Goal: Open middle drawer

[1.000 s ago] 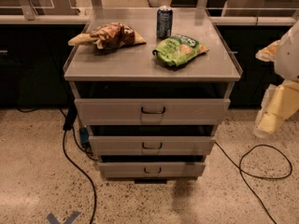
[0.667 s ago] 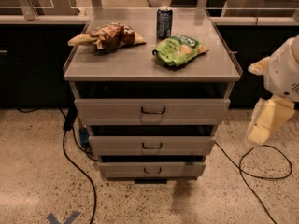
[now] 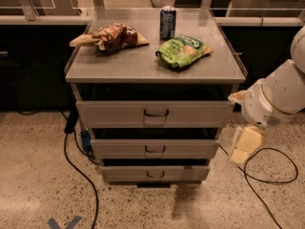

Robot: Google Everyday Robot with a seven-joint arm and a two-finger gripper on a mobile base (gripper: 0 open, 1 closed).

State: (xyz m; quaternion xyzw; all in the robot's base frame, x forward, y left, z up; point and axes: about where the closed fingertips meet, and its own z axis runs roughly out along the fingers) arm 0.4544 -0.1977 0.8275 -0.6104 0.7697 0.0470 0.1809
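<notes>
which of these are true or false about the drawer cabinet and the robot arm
1. The gripper hangs to the right of the cabinet, not touching the middle drawer. True.
2. The green bag lies inside the top drawer. False: it lies on the cabinet top, near the can.
3. The can stands upright. True.
4. The cabinet has two drawers. False: it has three, each with a dark handle.

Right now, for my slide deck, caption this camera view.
End effector hangs low, right of the cabinet, apart from the middle drawer.
</notes>
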